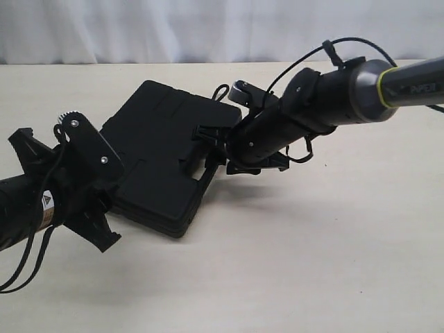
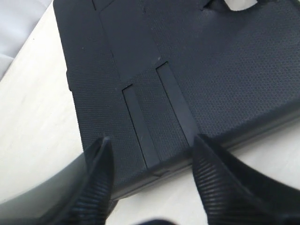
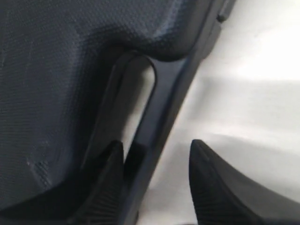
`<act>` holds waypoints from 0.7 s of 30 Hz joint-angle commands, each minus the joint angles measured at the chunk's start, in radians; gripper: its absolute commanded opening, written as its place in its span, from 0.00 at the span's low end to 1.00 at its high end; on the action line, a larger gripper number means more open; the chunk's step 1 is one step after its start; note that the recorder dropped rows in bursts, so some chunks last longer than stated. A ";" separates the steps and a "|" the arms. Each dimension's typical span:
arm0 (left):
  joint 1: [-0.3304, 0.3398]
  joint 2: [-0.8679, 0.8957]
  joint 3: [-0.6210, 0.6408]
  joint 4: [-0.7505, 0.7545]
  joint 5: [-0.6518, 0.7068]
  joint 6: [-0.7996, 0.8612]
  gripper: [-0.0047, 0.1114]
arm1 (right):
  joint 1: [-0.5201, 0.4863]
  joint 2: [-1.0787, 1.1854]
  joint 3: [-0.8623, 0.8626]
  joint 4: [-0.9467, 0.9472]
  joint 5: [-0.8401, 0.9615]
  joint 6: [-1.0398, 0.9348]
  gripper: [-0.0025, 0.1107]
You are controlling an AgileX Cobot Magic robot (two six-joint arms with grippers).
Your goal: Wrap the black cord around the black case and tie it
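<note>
Toward the surface's [image 1: 312, 263] left edge, the left claw [image 1: 111, 198] hovers at the black case's [image 1: 159, 139] near-left end, and its bulk hides that corner in the exterior view. The left wrist view shows what is hidden there: the left claw [image 2: 151, 140] has its fingers wide apart and holds nothing, poised over the case's [image 2: 225, 70] rim where two raised strips [image 2: 159, 112] run. The case lies flat, left of the surface's middle and askew to its edges. A thin black loop [image 1: 220, 89] shows past its far corner; I cannot tell whether it is the cord. Rightward, the right claw [image 1: 211, 156] is masked by its own arm. The right wrist view shows that claw [image 3: 157, 145] spread across the handle bar [image 3: 168, 103], one finger in the cut-out [image 3: 143, 108], the other clear over bare surface [image 3: 253, 93].
</note>
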 commanded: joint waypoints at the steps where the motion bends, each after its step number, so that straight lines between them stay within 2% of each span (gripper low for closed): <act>1: 0.002 -0.003 -0.007 0.002 0.014 -0.003 0.48 | 0.007 0.040 0.002 0.185 -0.058 -0.165 0.40; 6: 0.002 -0.003 -0.007 0.002 0.014 -0.003 0.48 | 0.007 0.073 0.002 0.399 -0.070 -0.338 0.39; 8: 0.002 -0.003 -0.007 0.002 0.014 -0.003 0.48 | 0.007 0.076 0.002 0.455 -0.070 -0.406 0.36; 9: 0.002 -0.003 -0.007 0.002 0.014 -0.003 0.48 | 0.007 0.076 0.002 0.473 -0.064 -0.438 0.31; 12: 0.002 -0.003 -0.007 0.002 0.025 -0.001 0.48 | 0.007 0.047 0.002 0.477 -0.048 -0.474 0.06; 21: 0.002 -0.003 -0.007 0.002 0.150 0.001 0.48 | 0.007 -0.127 0.001 0.486 0.030 -0.495 0.06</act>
